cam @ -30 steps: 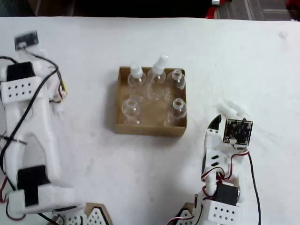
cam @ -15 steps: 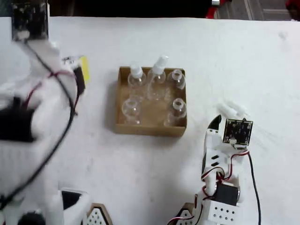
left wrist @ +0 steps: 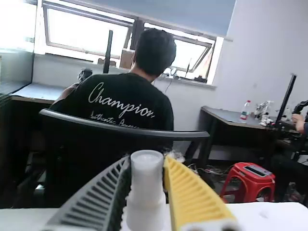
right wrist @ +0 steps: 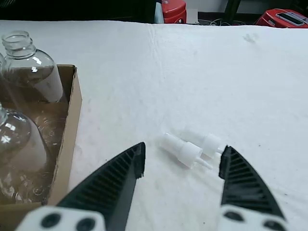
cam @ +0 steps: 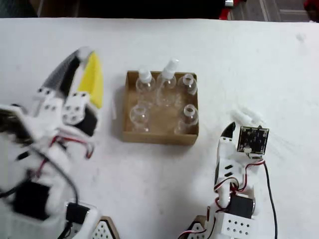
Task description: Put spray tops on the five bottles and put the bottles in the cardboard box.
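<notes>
The cardboard box [cam: 133,135] holds five clear bottles. Two at its far side carry spray tops [cam: 169,67]; the other three have open necks [cam: 188,113]. Left of the box, my left gripper [cam: 82,64] is raised, its grey and yellow fingers pointing away. In the left wrist view this gripper [left wrist: 147,163] is shut on a white spray top [left wrist: 144,192]. My right gripper [right wrist: 183,151] stands open low over the table, right of the box. Two loose spray tops [right wrist: 185,153] lie just beyond its black fingertips, also seen as small white pieces [cam: 246,116] from above.
A white cloth covers the table [cam: 259,59], with open room to the far right and in front of the box. The arm bases [cam: 234,224] sit at the near edge. The box wall [right wrist: 67,125] and two open-necked bottles [right wrist: 33,62] are close beside my right gripper.
My left arm has lifted from lying flat at the table's left and swung its gripper up and toward the box. The right arm and the bottles have not moved.
</notes>
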